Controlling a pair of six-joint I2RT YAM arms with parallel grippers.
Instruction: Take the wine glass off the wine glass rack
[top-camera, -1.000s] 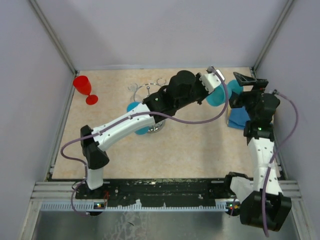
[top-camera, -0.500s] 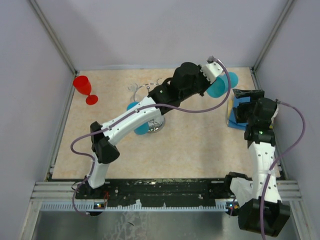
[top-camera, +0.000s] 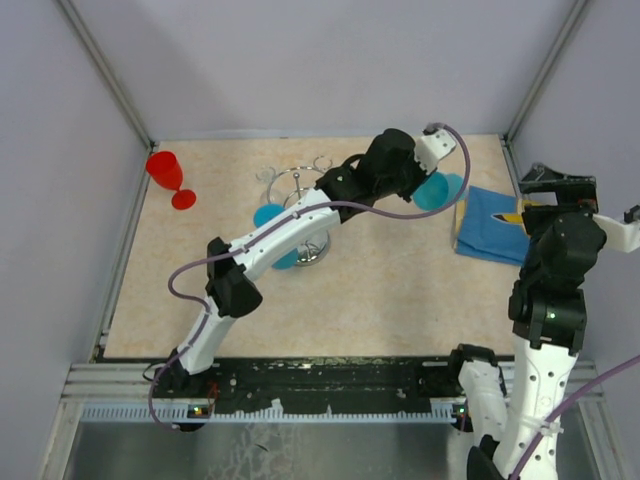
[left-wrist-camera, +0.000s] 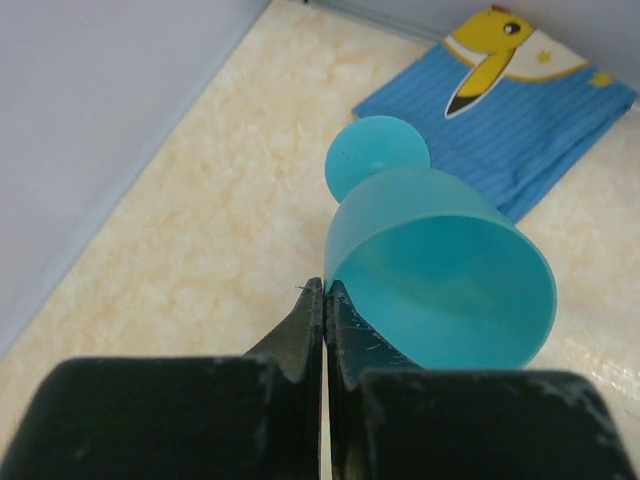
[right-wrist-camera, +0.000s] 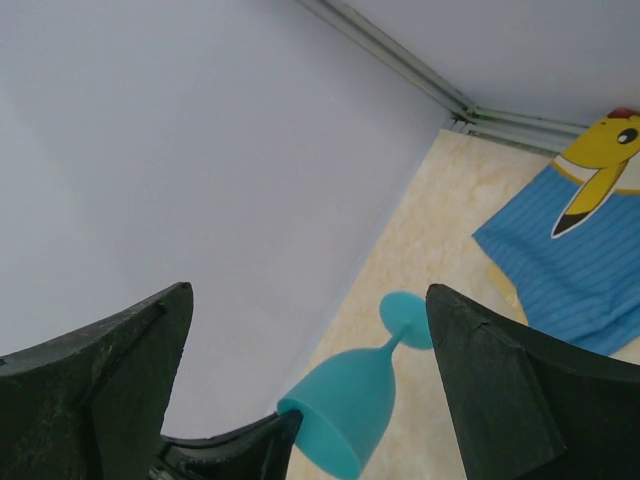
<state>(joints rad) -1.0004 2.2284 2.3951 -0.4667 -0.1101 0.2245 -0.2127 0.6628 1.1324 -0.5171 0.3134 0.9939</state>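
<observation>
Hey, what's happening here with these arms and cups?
The left hand is shut on the rim of a teal glass, holding it tilted near the blue cloth, away from the rack. The right hand is open and empty. A second teal glass is at the rack; a red glass stands apart.

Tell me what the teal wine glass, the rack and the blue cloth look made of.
The teal wine glass looks plastic: matte, evenly coloured wall, no glassy reflections. The wine glass rack seems chromed metal wire: thin, shiny. The blue cloth is probably woven fabric: fine stripes, printed cartoon.
</observation>
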